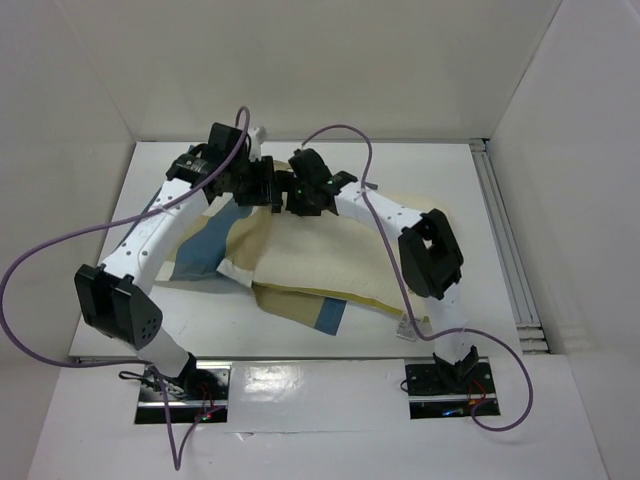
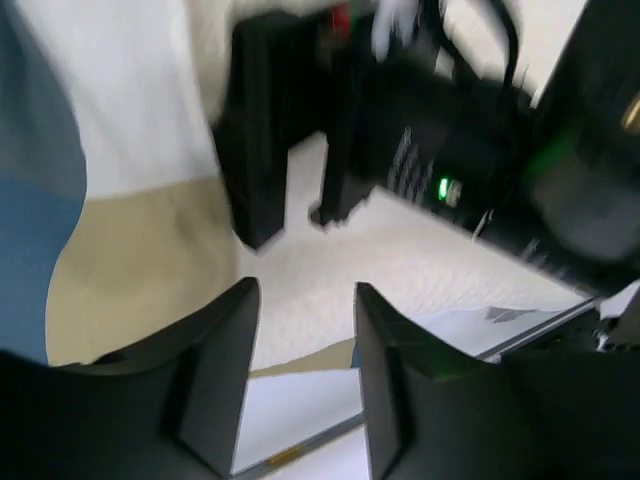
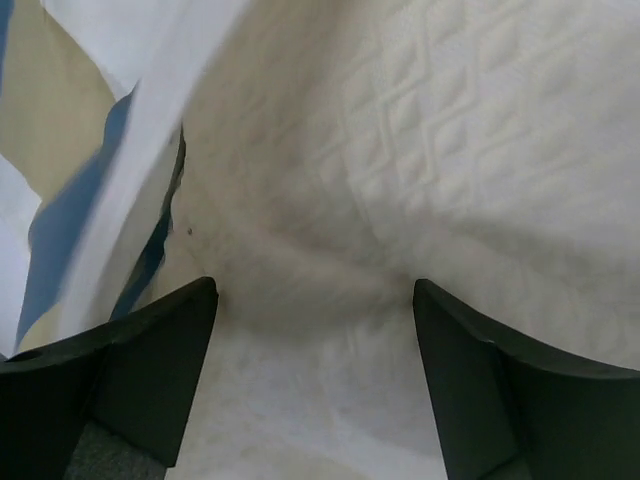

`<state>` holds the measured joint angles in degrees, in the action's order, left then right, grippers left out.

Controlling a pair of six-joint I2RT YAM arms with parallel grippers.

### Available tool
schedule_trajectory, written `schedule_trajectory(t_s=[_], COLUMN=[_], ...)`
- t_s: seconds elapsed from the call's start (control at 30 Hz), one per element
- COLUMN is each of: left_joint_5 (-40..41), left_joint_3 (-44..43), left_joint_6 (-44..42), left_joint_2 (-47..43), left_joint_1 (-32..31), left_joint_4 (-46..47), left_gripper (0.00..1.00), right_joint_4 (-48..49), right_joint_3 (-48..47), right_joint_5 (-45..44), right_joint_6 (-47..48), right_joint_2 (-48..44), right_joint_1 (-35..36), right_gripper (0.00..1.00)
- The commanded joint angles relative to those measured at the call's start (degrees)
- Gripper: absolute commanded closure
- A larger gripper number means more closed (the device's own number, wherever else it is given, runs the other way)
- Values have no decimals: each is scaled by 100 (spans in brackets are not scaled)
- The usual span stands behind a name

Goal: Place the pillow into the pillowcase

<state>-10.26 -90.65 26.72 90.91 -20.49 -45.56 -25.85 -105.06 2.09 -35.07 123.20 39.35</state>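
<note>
The cream quilted pillow (image 1: 335, 255) lies mid-table, its left end overlapped by the blue, tan and white pillowcase (image 1: 212, 245). A blue piece of the case pokes out under the pillow's near edge. Both grippers meet above the pillow's far edge. My left gripper (image 1: 262, 186) (image 2: 305, 305) is open, with pillow and table showing in its gap. The right gripper's black body (image 2: 440, 150) is close in front of it. My right gripper (image 1: 300, 196) (image 3: 312, 300) is wide open just over the quilted pillow (image 3: 450, 150), with the pillowcase (image 3: 70, 200) edge at its left.
White enclosure walls stand on three sides. An aluminium rail (image 1: 505, 240) runs along the table's right edge. Purple cables (image 1: 40, 260) loop off both arms. A small white tag (image 1: 405, 328) lies by the pillow's near right corner.
</note>
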Motion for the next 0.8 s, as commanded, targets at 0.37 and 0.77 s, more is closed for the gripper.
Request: schedule_trajectory(t_s=[0.37,0.77], left_joint_5=[645,2178], left_joint_3=[-1349,-1779], left_joint_6=[26,193], left_joint_2=[1655,2650], left_joint_1=[222,-69], left_joint_4=[-102,-208], left_gripper=[35,48], right_joint_4=[-324,-219], right_joint_3=[1927,3157], right_joint_5=[-1061,-139], right_joint_6=[421,1266], right_joint_2=[-2704,-2397], right_joint_1=[-270,239], right_gripper=[18,3])
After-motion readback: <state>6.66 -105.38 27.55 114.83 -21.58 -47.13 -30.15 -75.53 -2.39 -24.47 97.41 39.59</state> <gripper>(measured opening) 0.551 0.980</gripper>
